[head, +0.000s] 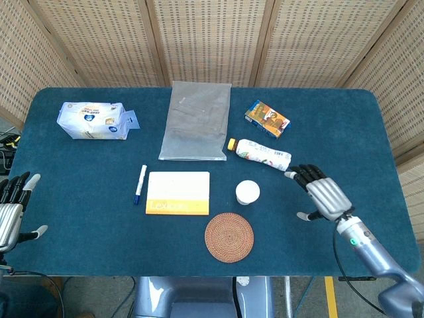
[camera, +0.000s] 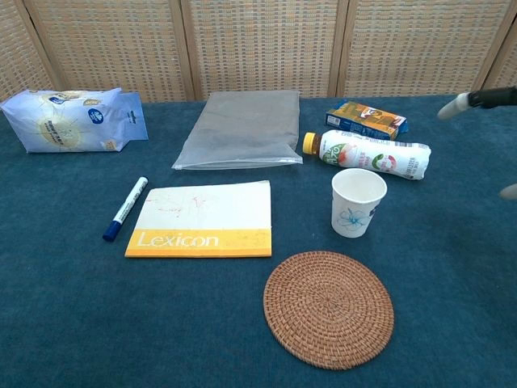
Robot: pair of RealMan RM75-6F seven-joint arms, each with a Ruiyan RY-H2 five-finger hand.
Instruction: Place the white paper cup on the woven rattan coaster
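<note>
Beside round woven coaster (camera: 329,309), smooth paper cup (camera: 358,202)

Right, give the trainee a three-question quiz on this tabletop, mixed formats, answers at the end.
1. True or false: the white paper cup already stands on the woven rattan coaster.
2. Multiple choice: what lies just behind the cup in the chest view? A) the blue marker B) the drink bottle lying on its side C) the Lexicon notebook
3. Fill in: the hand over the table near the cup, fingers spread and holding nothing, is the ____ hand.

Key: 1 false, the cup stands on the cloth behind the coaster; 2 B; 3 right.
</note>
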